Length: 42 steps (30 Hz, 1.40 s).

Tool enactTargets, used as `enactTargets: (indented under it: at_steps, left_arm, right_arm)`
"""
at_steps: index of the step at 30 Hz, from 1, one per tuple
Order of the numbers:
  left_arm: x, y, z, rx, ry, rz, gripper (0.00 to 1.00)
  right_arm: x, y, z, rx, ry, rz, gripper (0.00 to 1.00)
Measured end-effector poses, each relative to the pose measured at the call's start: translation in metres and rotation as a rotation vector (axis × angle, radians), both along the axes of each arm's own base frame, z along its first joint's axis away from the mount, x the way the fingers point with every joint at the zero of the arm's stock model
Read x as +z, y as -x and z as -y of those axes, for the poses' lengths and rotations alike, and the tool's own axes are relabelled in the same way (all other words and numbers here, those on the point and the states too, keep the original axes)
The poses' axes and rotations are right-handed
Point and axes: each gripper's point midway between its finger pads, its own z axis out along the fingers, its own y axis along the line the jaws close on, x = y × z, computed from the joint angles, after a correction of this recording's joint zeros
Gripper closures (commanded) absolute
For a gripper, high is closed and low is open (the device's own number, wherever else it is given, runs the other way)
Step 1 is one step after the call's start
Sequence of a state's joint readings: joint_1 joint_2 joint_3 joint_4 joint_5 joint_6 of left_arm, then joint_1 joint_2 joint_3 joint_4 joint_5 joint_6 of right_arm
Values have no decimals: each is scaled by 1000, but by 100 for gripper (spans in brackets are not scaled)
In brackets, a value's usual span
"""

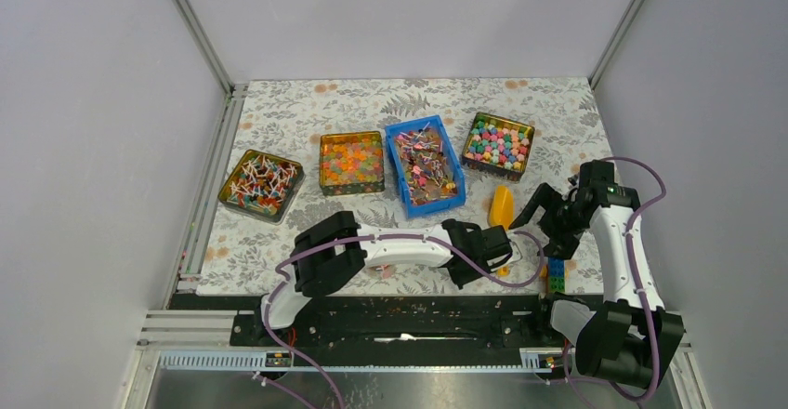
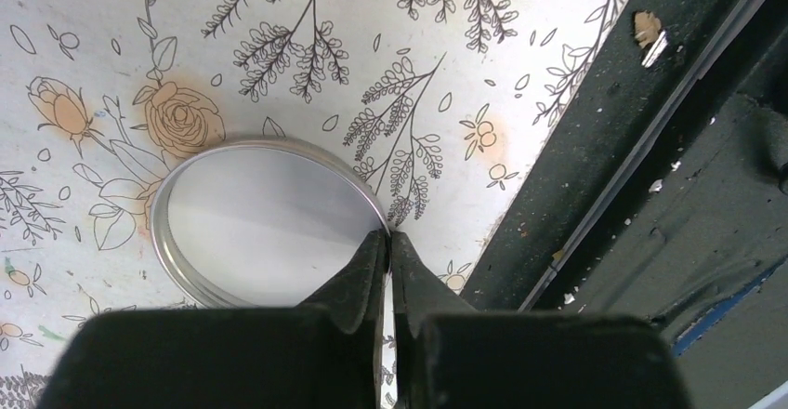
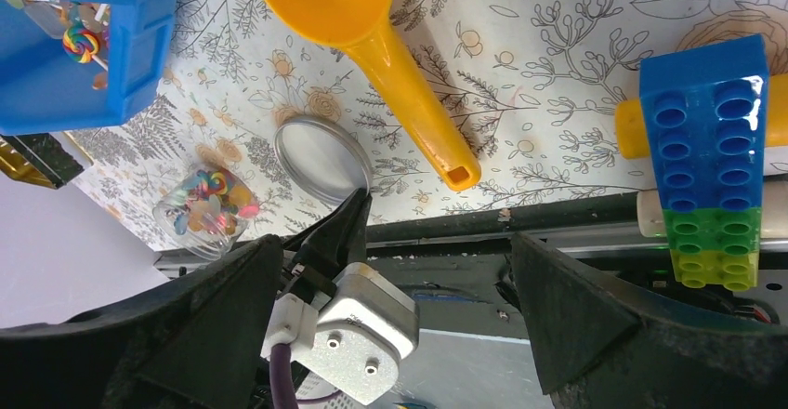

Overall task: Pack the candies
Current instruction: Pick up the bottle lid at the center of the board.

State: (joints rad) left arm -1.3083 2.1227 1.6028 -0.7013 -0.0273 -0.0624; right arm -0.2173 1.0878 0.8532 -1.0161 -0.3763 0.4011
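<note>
The candies point(image 1: 425, 163) fill the blue bin point(image 1: 400, 139) at mid table; the bin's corner point(image 3: 139, 46) also shows in the right wrist view. My left gripper point(image 1: 506, 246) point(image 2: 388, 235) is low near the table's front edge. It is shut on the rim of a round silver lid point(image 2: 265, 218), which lies flat on the floral cloth. In the right wrist view the lid point(image 3: 321, 158) shows with the left fingers point(image 3: 346, 216) on its near rim. My right gripper point(image 1: 548, 228) point(image 3: 390, 238) hovers just right of it, open wide and empty.
A yellow scoop point(image 1: 502, 208) point(image 3: 390, 46) lies beside the lid. A small clear jar with coloured sweets point(image 3: 204, 206) lies to its left. Stacked blue, green and yellow toy bricks point(image 1: 556, 274) point(image 3: 711, 149) sit at the front edge. Three tins point(image 1: 261, 184) point(image 1: 351, 162) point(image 1: 498, 145) flank the bin.
</note>
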Motion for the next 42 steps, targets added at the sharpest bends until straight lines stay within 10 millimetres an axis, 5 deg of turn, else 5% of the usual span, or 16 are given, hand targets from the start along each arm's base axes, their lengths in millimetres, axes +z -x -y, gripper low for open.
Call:
enactTargets:
  at_steps: [8, 21, 31, 42]
  left_arm:
    - [12, 4, -11, 10, 26, -1, 100]
    - [136, 3, -15, 112, 365, -25, 100]
    - [178, -20, -50, 329, 614, -224, 100]
    - [277, -49, -95, 493, 1031, -192, 100]
  right_arm:
    - [4, -2, -6, 11, -39, 16, 0]
    - [19, -10, -17, 61, -105, 77, 0]
    - [29, -14, -30, 96, -180, 98, 1]
    - [65, -25, -82, 202, -307, 166, 0]
